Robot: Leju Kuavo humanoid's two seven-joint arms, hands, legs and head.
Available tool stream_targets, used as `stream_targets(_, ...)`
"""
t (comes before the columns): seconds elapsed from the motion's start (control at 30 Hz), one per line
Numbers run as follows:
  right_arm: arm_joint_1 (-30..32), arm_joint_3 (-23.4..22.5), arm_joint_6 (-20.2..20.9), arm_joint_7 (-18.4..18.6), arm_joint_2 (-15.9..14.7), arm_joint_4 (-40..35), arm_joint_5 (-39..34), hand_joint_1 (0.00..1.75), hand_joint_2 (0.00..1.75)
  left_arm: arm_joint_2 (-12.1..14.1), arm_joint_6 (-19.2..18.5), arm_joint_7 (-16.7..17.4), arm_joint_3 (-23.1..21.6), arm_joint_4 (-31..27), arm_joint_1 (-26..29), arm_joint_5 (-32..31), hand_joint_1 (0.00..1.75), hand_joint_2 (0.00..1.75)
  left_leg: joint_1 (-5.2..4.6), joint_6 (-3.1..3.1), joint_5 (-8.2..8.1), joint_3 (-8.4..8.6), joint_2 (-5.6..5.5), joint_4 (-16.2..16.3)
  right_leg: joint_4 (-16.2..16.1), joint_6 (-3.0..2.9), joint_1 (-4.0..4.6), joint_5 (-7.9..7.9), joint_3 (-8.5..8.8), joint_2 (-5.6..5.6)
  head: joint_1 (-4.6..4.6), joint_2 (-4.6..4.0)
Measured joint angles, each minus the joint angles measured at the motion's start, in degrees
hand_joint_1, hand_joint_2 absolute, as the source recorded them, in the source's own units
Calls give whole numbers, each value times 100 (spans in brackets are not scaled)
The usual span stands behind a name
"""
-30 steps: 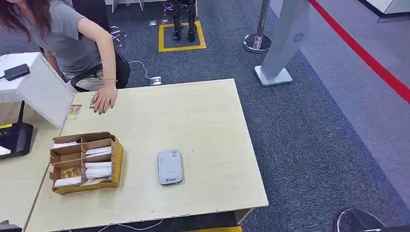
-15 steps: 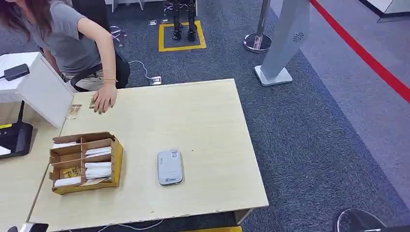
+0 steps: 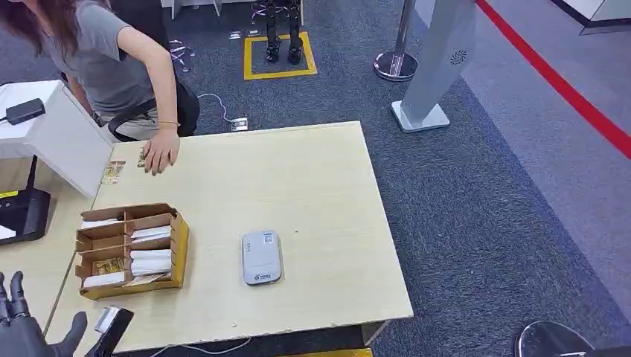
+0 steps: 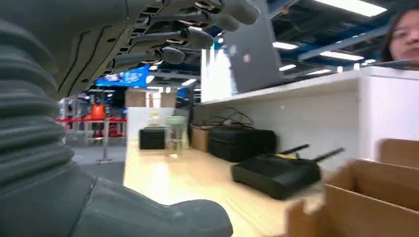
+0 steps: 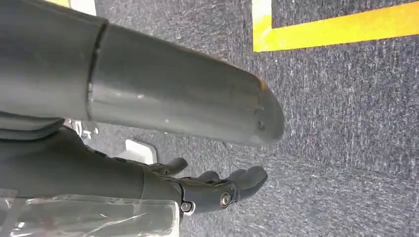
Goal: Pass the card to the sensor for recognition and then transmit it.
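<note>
Since a moment ago my left hand (image 3: pixel 26 331) has risen into the lower left corner of the head view, beside the near edge of the bench (image 3: pixel 312 178); its fingers are spread and it holds nothing. From the left wrist I see those fingers (image 4: pixel 197 34) stretched apart above the bench top. My right hand (image 5: pixel 217 190) hangs over the grey carpet, fingers loosely extended, with nothing in it.

One cardboard box (image 3: pixel 130 249) with compartments sits on the left part of the bench, unmoved, and holds white cards (image 3: pixel 151 259) in several slots; I cannot count them exactly. One grey sensor (image 3: pixel 261 256) lies flat to the right of the box, apart from it, where it was. One person (image 3: pixel 104 59) leans in at the far left corner, one hand (image 3: pixel 160 155) flat on the bench as before, next to two small cards (image 3: pixel 113 172). One black device (image 3: pixel 22 216) stands on the neighbouring desk.
</note>
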Motion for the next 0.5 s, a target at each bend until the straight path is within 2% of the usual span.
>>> stream_targets(0.2,-2,2,0,-7,-35,-7,20,0,0,562,-76,705,-1008,349,-147,-375,0,175,0,0,0,-1,0,1,0,0,0,0,0,1,0,0)
stream_targets(0.4,-2,2,-2,-9,-50,-15,50,0,0,828,-153,863,-1470,485,-190,-459,0,175,0,1,-1,-3,1,1,0,0,0,0,-2,1,-2,0)
stream_targets(0.5,-1,2,-4,-13,-57,-20,52,0,0,955,-317,1018,-1641,527,-191,-520,0,175,0,1,-1,-3,0,1,0,0,0,0,-3,1,0,0)
